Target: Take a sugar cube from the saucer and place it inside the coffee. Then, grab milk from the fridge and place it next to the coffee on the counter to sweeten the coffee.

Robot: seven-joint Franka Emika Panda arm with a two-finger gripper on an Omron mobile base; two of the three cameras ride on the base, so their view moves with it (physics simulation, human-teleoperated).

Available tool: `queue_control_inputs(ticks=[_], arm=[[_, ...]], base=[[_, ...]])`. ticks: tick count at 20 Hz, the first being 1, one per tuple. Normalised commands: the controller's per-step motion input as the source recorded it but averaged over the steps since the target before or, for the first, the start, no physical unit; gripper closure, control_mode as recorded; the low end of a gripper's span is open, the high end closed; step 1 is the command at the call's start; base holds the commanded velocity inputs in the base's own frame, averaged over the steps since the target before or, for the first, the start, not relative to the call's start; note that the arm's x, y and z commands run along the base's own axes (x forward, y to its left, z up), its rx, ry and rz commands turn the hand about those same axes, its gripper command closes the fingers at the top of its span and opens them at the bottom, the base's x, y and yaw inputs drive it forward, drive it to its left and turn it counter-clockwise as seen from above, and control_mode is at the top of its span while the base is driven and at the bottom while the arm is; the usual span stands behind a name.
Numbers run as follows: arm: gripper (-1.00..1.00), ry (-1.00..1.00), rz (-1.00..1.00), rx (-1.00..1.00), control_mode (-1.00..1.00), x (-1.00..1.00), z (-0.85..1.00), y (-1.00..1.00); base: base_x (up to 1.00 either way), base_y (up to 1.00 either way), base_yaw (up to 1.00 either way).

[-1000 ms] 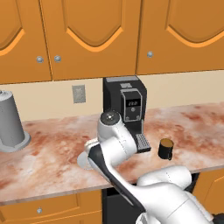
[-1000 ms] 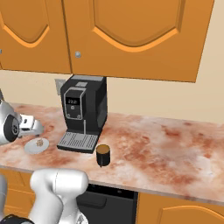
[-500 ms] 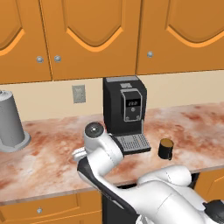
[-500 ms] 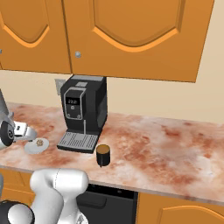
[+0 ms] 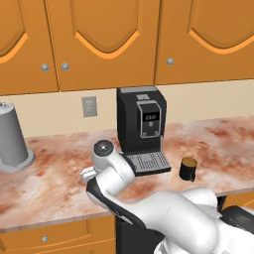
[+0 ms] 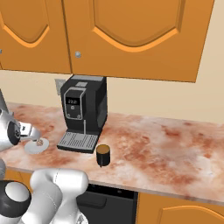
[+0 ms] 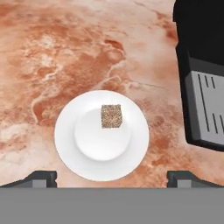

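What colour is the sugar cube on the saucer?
Speckled tan-brown sugar cube, clearest in the hand view.
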Motion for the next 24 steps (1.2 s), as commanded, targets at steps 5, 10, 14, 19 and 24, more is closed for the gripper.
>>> queue_control_inputs(ticks=[5,10,14,19,24], arm=[[-1.00,0.00,0.00,0.00,-1.00,0.26,-0.31,0.00],[-1.00,0.00,0.00,0.00,-1.00,0.29,-0.25,0.00],[-1.00,0.00,0.00,0.00,-1.00,0.28,-0.21,0.00],[-1.00,0.00,0.00,0.00,-1.00,0.26,-0.17,0.01],[-1.00,0.00,0.00,0.00,-1.00,0.23,-0.17,0.04]], base=[[0.00,0.00,0.00],[0.00,0.00,0.00],[0.00,0.00,0.00],[0.00,0.00,0.00],[0.00,0.00,0.00]])
